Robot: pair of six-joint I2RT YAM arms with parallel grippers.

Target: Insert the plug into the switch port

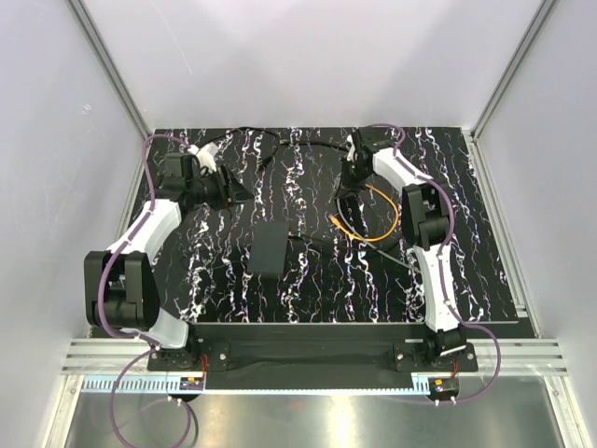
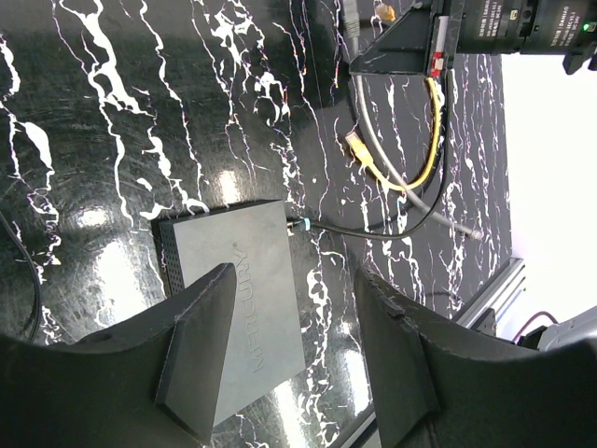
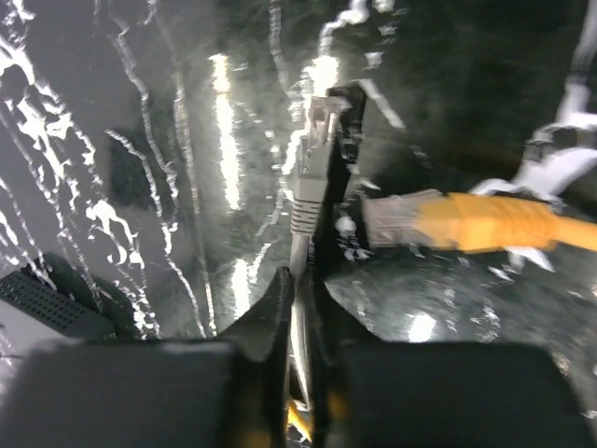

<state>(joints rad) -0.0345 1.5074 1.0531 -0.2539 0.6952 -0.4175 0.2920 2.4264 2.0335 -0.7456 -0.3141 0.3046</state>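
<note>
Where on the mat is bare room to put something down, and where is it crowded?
Bare: the right strip between the right arm and the mat edge, and the near strip in front of the switch. Crowded: between the switch and the right tool, where the yellow cable and the pinched grey network cable lie.

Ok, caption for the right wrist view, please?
Right claw gripping a grey cable behind its plug, a yellow cable lying beside it on the black marbled mat.
</note>
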